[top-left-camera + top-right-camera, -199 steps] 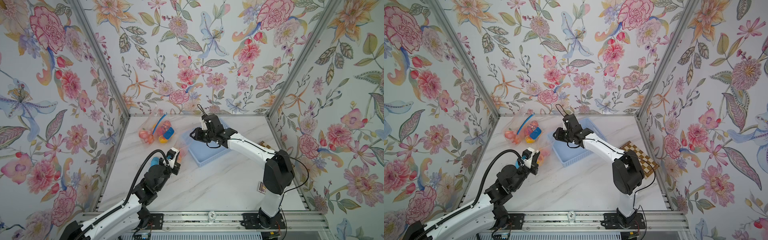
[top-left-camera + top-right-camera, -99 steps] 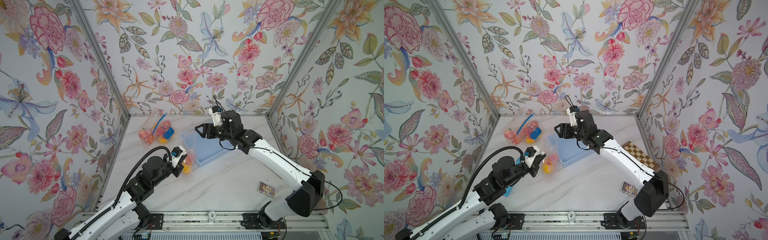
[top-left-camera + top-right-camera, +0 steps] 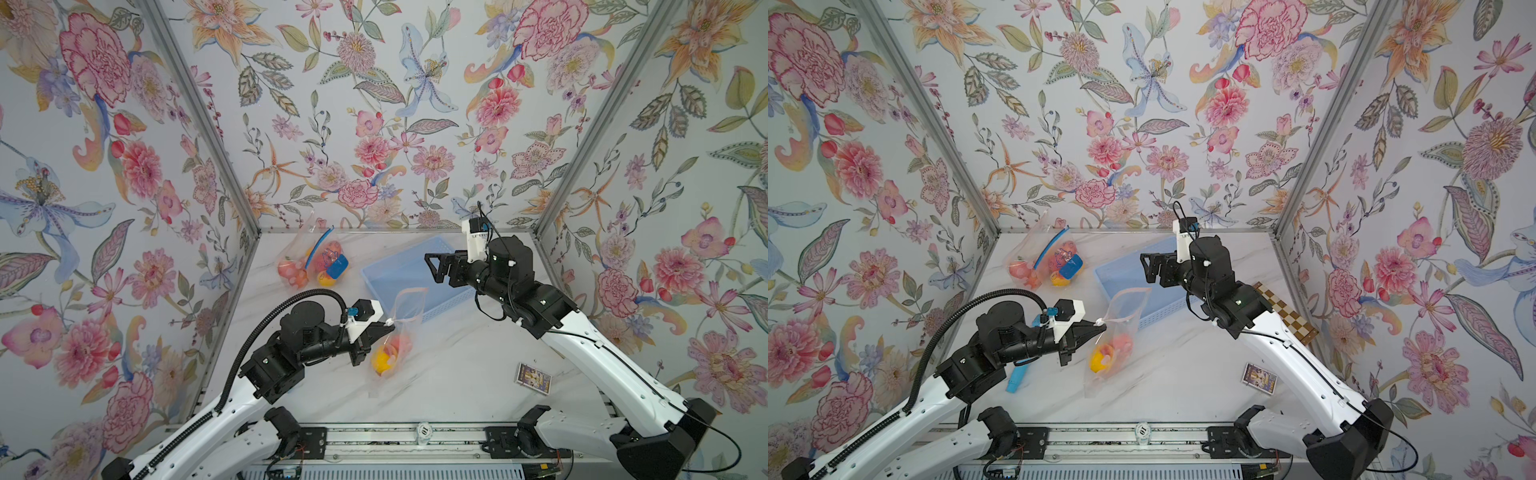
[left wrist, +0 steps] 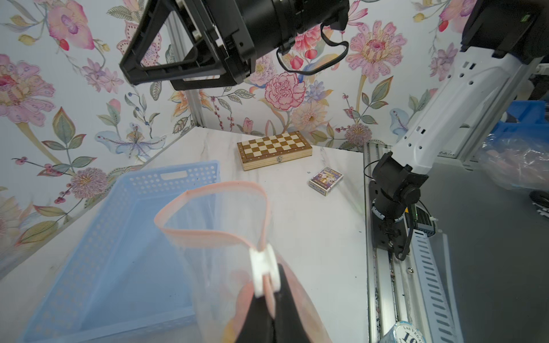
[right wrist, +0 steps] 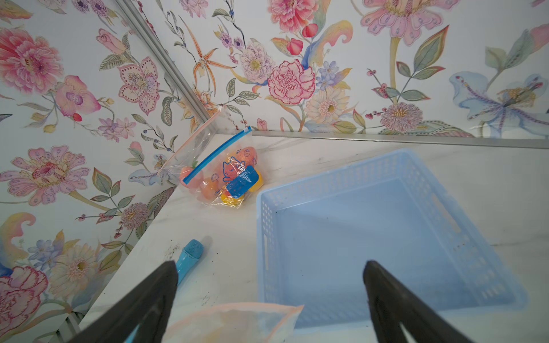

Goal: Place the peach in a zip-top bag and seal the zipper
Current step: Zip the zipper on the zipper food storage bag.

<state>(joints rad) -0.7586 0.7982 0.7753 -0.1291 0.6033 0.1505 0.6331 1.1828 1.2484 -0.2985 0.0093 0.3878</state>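
Bag [image 3: 406,313] hangs from left fingers [image 3: 377,331] clamped on its slider [image 3: 390,322]; right fingers [image 5: 142,303] apart above basket rim [image 5: 326,175]

Top views high above the near side, wrist views low and close, blue basket [image 3: 399,280] in all.

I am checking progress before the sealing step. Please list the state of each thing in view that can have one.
zip-top bag: mouth open, held up by the left gripper.
peach: inside the bag, at its bottom.
left gripper: shut on the bag's zipper at the slider.
right gripper: open, empty, over the basket.
basket: upright, nothing seen inside.
chess box: closed.
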